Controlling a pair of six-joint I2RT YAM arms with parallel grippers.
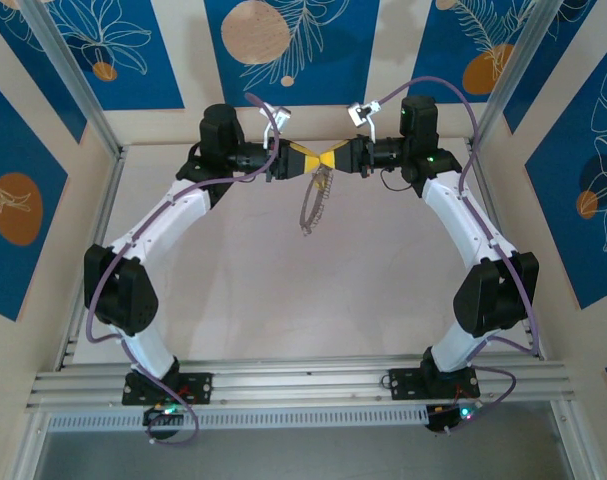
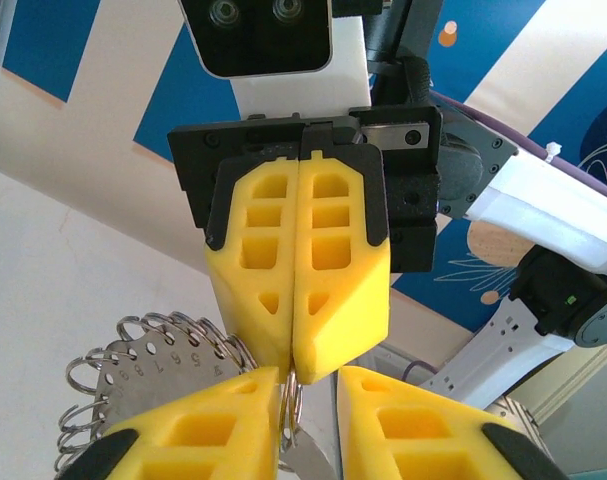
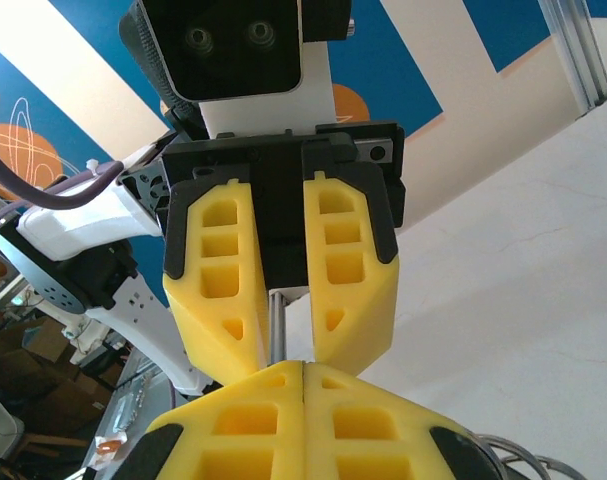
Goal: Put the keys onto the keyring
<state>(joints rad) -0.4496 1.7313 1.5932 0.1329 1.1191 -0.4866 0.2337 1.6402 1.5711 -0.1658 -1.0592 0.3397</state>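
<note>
Left wrist: right jaws pinch the keyring between parted left jaws.

I see pale table spread below left claw, aluminium rail at its near edge well in front of that claw.

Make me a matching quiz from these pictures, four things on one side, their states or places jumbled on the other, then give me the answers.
Things:
1. left gripper
2. right gripper
3. keyring
4. table

States or places:
A. fingers pressed together
B. pale surface under both arms
C. fingers parted, a gap between them
D. hanging where the two sets of fingertips meet

Pairs: 1-C, 2-A, 3-D, 4-B
</note>
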